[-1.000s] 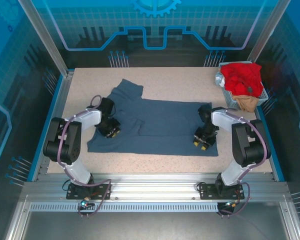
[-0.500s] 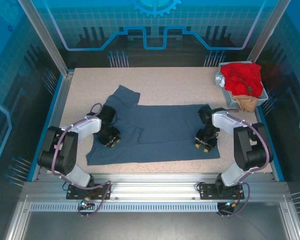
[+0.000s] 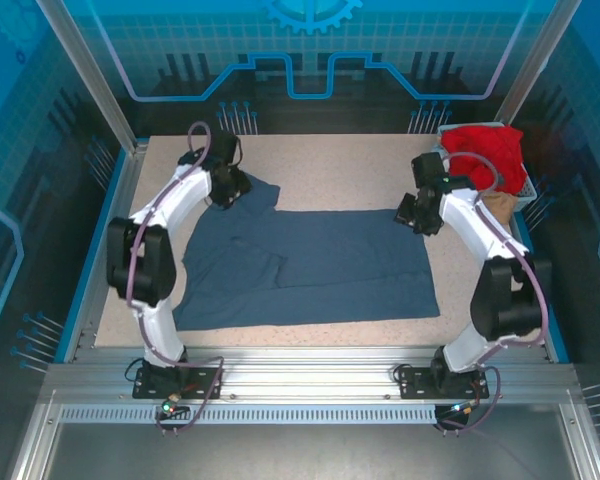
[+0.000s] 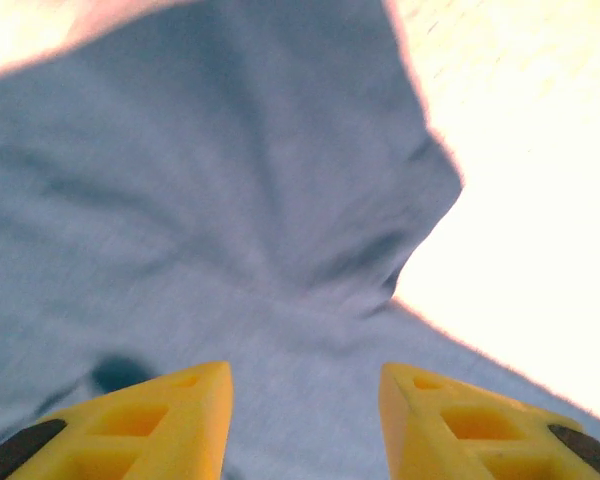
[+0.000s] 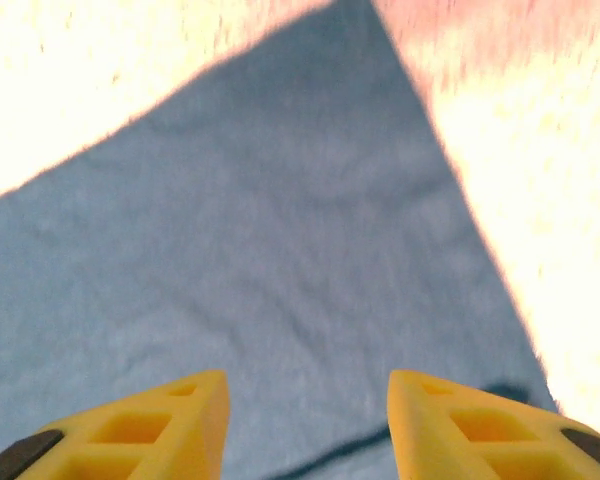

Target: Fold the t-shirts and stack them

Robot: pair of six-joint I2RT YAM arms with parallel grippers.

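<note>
1. Nearest: the large dark slate-blue cloth t-shirt point(image 3: 320, 265) lies spread flat on the speckled beige table point(image 3: 330, 165). Its near hem runs roughly along the table's front edge. Judgement: leave that hem alone, as it makes a good landing line for a fold.
2. Middle: the body cloth is mostly smooth, with one low ridge left of centre. It is likely to show through a fold unless the cloth is pulled taut.
3. Far left: the left gripper point(image 3: 230, 187) sits over the short sleeve point(image 3: 260, 192) that juts toward the back. In the wrist view the left gripper point(image 4: 305, 420) has its yellow fingers spread with nothing between them. The cloth below is rumpled beside bare table.
4. Far right: the right gripper point(image 3: 412, 212) sits at the shirt's far right corner. In the wrist view the right gripper point(image 5: 305, 425) is also spread and empty, and the corner's edges are clearly visible ahead of it.
5. Judgement on the step, taking the far edge:
   - Set the fingertips just inside the cloth edge and pinch at matching points on both sides.
   - Lift low and carry evenly, since uneven pull would skew the shirt.
   - The sleeve side is bunched, so a grab there may take more than one layer.
6. Farthest: the small grey wire basket point(image 3: 525, 190) in the far right corner holds the bright red t-shirt point(image 3: 485, 150) heaped on top. The tan t-shirt point(image 3: 495, 207) shows below it. Both are unfolded and waiting.
</note>
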